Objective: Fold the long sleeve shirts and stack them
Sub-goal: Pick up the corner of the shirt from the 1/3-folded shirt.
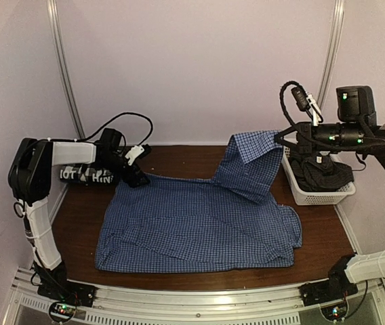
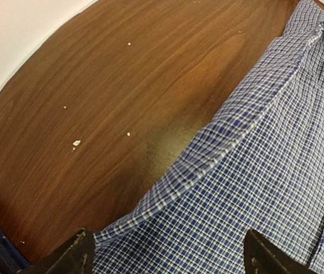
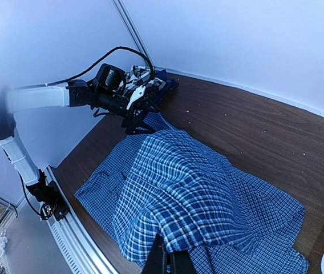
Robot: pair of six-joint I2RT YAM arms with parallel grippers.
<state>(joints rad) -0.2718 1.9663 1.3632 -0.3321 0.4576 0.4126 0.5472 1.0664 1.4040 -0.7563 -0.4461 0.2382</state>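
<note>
The blue fine-check shirt (image 1: 199,223) lies spread across the wooden table. My right gripper (image 1: 278,137) is shut on one part of it and holds that cloth up above the shirt's far right side; in the right wrist view the cloth (image 3: 196,200) drapes over the closed fingers (image 3: 170,264). At the shirt's far left corner, my left gripper (image 1: 138,177) stands open. The hem (image 2: 207,160) lies between its spread fingertips (image 2: 77,256), untouched as far as I can see. A navy shirt with white letters (image 1: 84,176) lies under the left arm.
A white basket (image 1: 314,196) with dark clothes (image 1: 325,176) in it stands at the right edge of the table, under the right arm. Bare brown wood (image 2: 93,114) shows behind the shirt, up to the back wall. A metal rail (image 1: 199,301) runs along the near edge.
</note>
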